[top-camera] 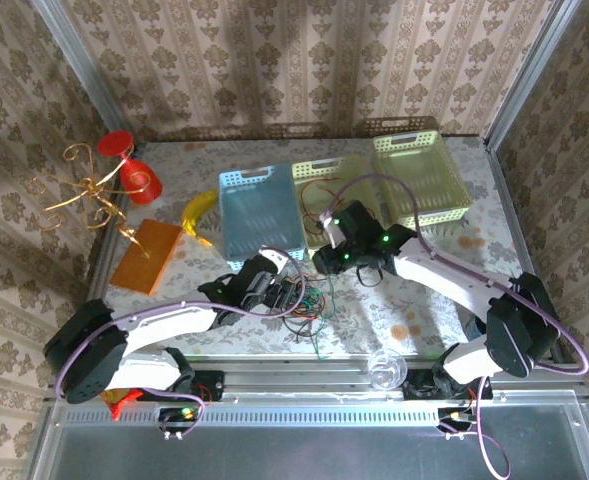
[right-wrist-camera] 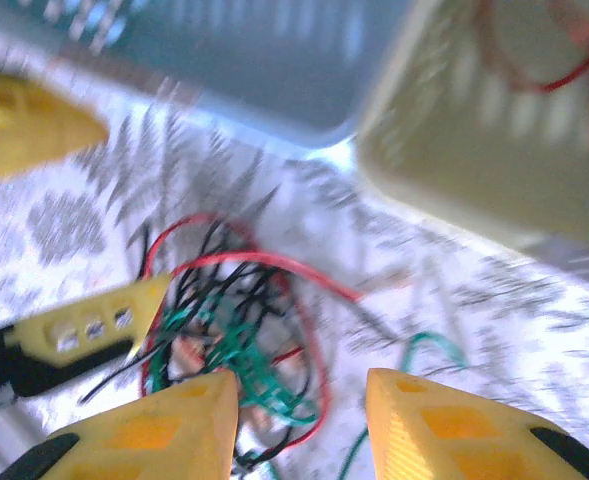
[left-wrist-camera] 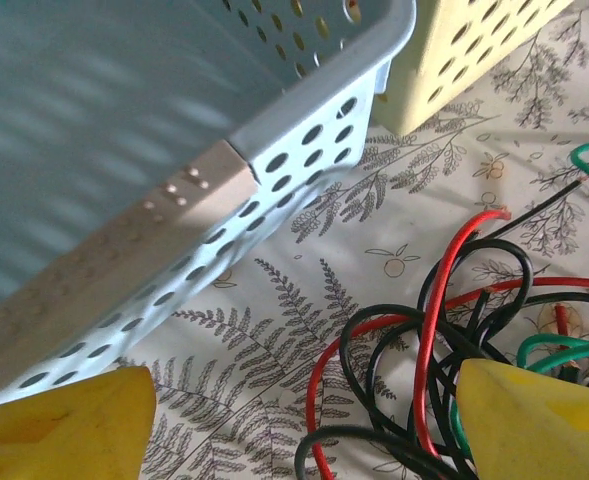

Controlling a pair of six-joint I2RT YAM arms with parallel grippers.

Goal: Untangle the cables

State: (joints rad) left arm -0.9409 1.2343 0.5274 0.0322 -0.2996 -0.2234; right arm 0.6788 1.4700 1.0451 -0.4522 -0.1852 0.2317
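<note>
Tangle of cables [left-wrist-camera: 432, 322] lies between the spread jaws of the left gripper [left-wrist-camera: 294, 432], bunched toward its right finger. The right gripper [right-wrist-camera: 304, 420], part-open and empty, hovers farther off.

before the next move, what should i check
1. Left gripper open: ok.
2. Cables between its fingers: ok, several strands.
3. Single strand isolated: not ok; black, red and green cross over.
4. Right gripper open: ok, though its view is blurred.
5. Room beside blue basket: not ok, its wall is close to the left gripper.
</note>
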